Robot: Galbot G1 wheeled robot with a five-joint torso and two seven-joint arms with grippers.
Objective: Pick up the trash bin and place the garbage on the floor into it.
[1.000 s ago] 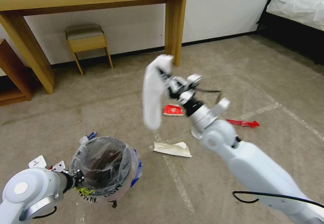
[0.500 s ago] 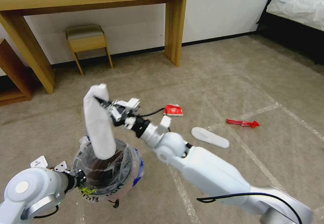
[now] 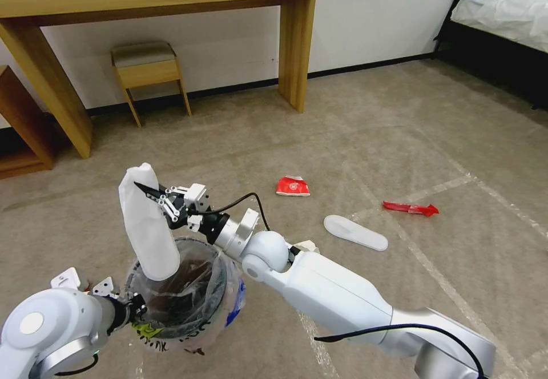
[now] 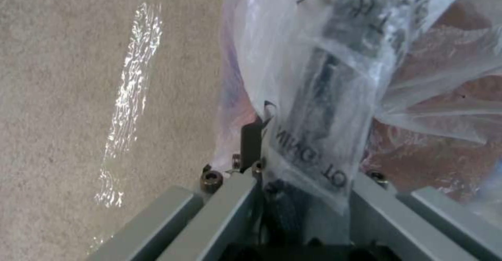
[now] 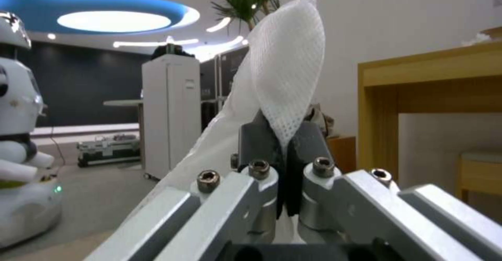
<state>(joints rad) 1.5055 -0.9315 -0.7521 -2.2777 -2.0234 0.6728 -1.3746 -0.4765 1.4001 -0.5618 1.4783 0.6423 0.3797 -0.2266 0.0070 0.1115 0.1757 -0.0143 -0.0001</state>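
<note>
Beige carpet (image 3: 371, 139), tape lines. Right gripper (image 3: 149, 194) pinches white slipper sole (image 3: 145, 225) near its upper end, lower end inside trash bin (image 3: 182, 293); looks light, floppy. Left gripper (image 4: 308, 167) clamps the bin's bagged rim, near left; liner likely slippery.

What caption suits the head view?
Right gripper lowers a white slipper sole into the trash bin held by left gripper.

The slipper sole (image 3: 147, 225) is white with a fine mesh weave. The trash bin (image 3: 188, 302) wears clear crinkled plastic, blue patches and black scribbles. A red carton (image 3: 293, 186) and red wrapper (image 3: 411, 208) lie on beige carpet (image 3: 371, 139) crossed by whitish tape lines.
</note>
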